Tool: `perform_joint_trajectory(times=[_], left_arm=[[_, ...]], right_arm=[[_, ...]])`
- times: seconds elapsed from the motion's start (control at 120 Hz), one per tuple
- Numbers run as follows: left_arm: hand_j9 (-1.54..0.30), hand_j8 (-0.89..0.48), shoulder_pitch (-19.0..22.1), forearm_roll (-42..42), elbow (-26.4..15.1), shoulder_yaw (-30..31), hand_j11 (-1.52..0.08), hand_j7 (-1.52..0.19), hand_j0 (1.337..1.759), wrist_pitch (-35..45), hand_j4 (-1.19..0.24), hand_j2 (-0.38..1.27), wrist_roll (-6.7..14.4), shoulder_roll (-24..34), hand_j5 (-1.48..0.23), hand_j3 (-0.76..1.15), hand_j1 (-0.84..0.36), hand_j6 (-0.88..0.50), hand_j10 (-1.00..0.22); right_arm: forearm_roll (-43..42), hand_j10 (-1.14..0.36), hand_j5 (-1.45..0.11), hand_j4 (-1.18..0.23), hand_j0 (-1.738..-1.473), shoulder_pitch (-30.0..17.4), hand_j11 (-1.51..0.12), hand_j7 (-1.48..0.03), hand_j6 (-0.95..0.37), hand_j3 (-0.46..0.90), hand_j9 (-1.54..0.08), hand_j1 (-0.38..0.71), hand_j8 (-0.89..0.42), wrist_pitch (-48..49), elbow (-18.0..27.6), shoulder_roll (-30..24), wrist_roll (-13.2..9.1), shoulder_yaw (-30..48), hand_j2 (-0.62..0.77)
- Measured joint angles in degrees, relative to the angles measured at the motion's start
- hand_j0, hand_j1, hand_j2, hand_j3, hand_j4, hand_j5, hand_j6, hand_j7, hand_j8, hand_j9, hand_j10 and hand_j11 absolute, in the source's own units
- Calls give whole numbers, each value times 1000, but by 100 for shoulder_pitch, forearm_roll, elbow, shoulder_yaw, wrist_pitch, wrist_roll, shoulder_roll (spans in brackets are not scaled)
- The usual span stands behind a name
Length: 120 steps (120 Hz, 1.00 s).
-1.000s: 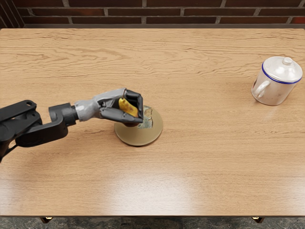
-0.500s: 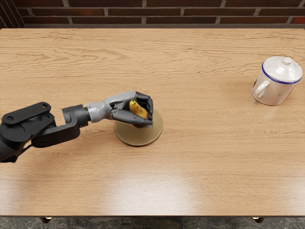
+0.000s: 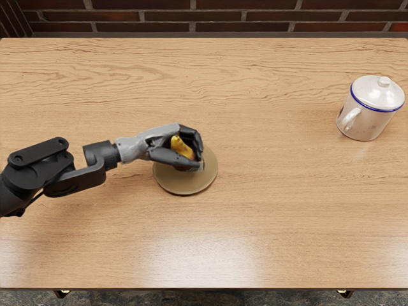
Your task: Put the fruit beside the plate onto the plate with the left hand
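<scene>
Left hand [image 3: 171, 150]: we see it shifted further over the plate [image 3: 193, 182], fingers curled around the fruit [image 3: 180, 146].
Fruit: not yet released.

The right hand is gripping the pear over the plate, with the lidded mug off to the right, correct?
No: in the head view it is the left hand gripping the pear over the plate; the lidded mug is off to the right.
</scene>
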Motion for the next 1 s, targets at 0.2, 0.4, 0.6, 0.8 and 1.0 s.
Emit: perform_joint_trajectory(times=[0.2, 0.4, 0.6, 0.8, 1.0], left_arm=[[-902, -613, 9, -1, 9, 44, -914, -889, 1650, 0, -640, 113, -2, -5, -885, 0, -417, -638, -555], [-760, -554, 9, -56, 33, 34, -765, -755, 1655, 4, -564, 109, 3, -37, -754, 0, -326, -564, -532], [-632, -475, 9, -92, 126, -3, -634, -630, 1657, 49, -479, 95, 4, -40, -630, 0, -219, -479, -467], [-484, -369, 0, -164, 143, -51, -485, -483, 1658, 107, -371, 76, 4, 1, -483, 0, -90, -371, -366], [-293, -226, -14, -497, 144, -73, -293, -293, 1658, 110, -226, 47, 4, 150, -293, 0, 83, -226, -224]], right_arm=[[0, 0, 0, 0, -1658, 0, 0, 0, -1, 0, 0, -349, 0, 0, 0, 0, 2, 0, 1], [1, 0, 0, -1, -1658, 0, 0, 0, -1, 0, 0, -349, -1, 0, 0, 0, 1, 0, 1], [1, 0, 0, -1, -1658, 0, 0, 0, -1, 0, 0, -349, -1, 0, 0, 0, 1, 0, 1], [1, -1, 0, -1, -1658, 0, 0, 0, -1, 0, 0, -349, -1, 0, 0, 0, 1, 0, 1], [1, -1, 0, -1, -1658, 0, 0, 0, -1, 0, 0, -349, -1, 0, 0, 0, 0, 0, 0]])
